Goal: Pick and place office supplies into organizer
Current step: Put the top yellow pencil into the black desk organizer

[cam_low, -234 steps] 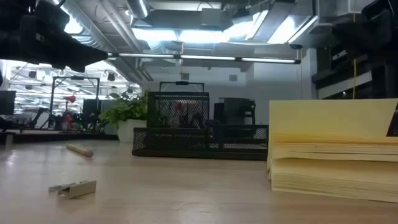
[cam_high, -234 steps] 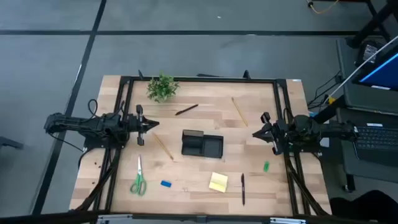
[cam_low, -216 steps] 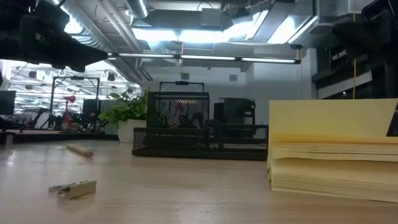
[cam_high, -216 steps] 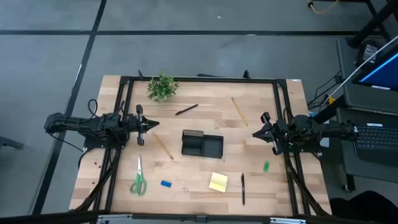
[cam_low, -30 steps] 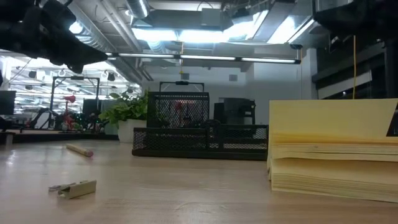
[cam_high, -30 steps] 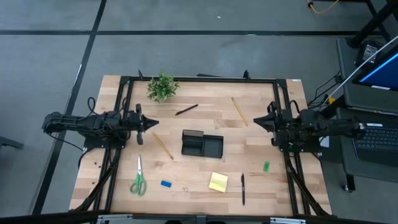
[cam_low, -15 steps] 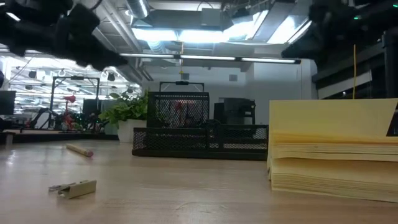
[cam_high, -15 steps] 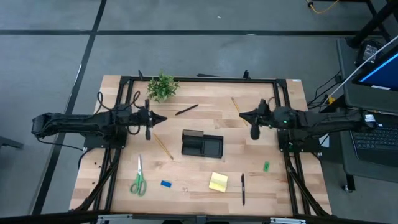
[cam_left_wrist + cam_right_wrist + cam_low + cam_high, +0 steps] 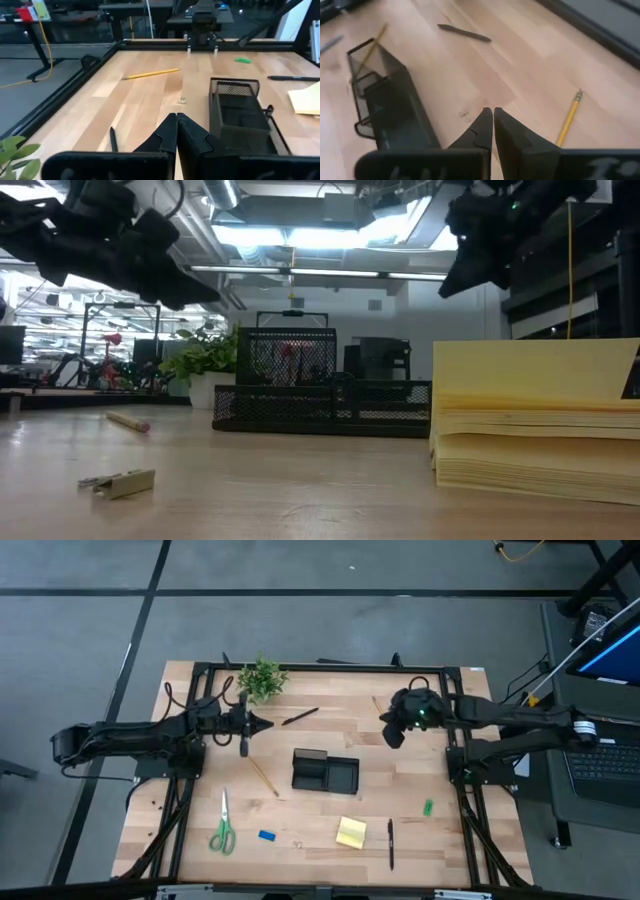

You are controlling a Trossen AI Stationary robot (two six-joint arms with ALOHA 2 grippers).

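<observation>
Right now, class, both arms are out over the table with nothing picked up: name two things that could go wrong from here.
1. The right end effector is shut and hangs by a thin pencil lying flat on the table; unless it opens first, it may just push the pencil away.
2. The left end effector is shut too, near a black pen and the plant; a careless sweep could knock the plant.

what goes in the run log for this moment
left gripper: shut, empty | right gripper: shut, empty, above pencil | organizer: empty

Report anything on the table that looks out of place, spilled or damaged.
Nothing stands out. The supplies lie scattered loose around the upright, empty organizer, as expected before sorting; nothing looks spilled or damaged.
</observation>
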